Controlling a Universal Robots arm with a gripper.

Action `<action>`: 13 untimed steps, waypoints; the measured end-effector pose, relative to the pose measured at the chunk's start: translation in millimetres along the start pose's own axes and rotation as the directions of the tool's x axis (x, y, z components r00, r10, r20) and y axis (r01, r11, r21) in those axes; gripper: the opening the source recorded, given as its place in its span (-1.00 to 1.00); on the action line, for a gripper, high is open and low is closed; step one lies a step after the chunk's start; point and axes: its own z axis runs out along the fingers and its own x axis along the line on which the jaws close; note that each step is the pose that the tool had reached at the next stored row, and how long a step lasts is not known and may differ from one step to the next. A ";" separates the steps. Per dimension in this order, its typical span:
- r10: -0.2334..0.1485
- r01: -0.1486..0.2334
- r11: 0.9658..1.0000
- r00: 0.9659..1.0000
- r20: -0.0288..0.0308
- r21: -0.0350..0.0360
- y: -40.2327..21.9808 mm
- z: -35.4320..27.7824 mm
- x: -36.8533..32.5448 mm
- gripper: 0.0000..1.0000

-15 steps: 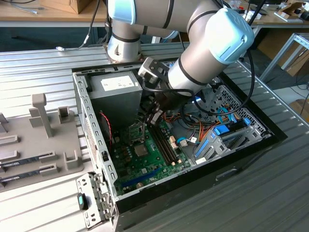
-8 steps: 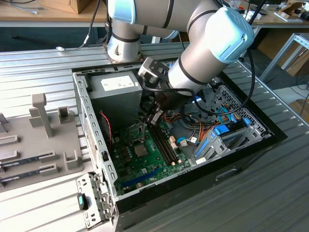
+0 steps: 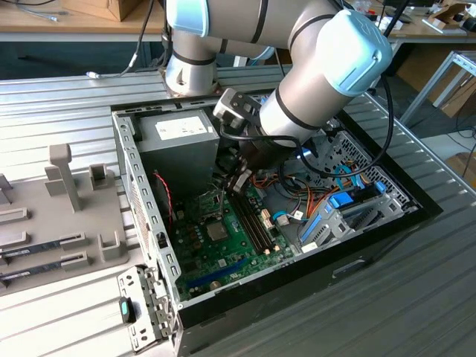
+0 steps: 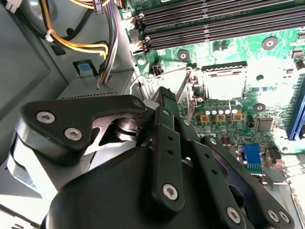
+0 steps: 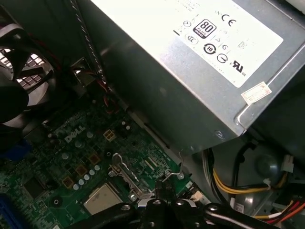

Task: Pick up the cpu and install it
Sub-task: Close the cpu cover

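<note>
Apparently the cpu (image 5: pixel 102 199) already sits in its socket on the motherboard (image 5: pixel 57 157), the end effector (image 5: pixel 162 193) poised beside it with fingers together, empty.

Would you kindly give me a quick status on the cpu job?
Gripper inside case, just over the board. Cpu lying flat in socket, apart from gripper. Power supply close beside.

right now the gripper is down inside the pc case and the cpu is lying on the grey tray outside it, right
Not quite. The gripper is down inside the case, but the cpu lies in the socket on the green motherboard, not on the grey tray. The first wrist view shows it.
</note>
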 end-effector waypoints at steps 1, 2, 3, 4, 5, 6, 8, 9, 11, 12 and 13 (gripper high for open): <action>0.001 -0.001 1.000 1.000 -0.003 0.003 0.1 -0.1 0.0 -0.79; 0.002 -0.002 1.000 1.000 -0.008 0.008 0.1 -0.3 0.0 -0.79; 0.003 -0.003 1.000 1.000 -0.012 0.012 0.2 -0.4 0.0 -0.79; 0.005 -0.004 1.000 1.000 -0.018 0.017 0.2 -0.6 0.0 -0.79; 0.006 -0.005 1.000 1.000 -0.022 0.021 0.3 -0.7 0.0 -0.79; 0.007 -0.006 1.000 1.000 -0.028 0.028 0.3 -0.8 0.0 -0.79; 0.008 -0.007 0.999 0.999 -0.032 0.031 0.3 -0.8 0.0 -0.79; 0.009 -0.008 0.999 0.999 -0.034 0.034 0.3 -1.0 0.0 -0.79; 0.010 -0.008 0.999 0.999 -0.037 0.036 0.4 -1.1 0.0 -0.79; 0.010 -0.009 0.999 0.999 -0.040 0.040 0.5 -1.3 0.0 -0.79; 0.011 -0.009 0.999 0.999 -0.042 0.041 0.4 -1.4 0.0 -0.79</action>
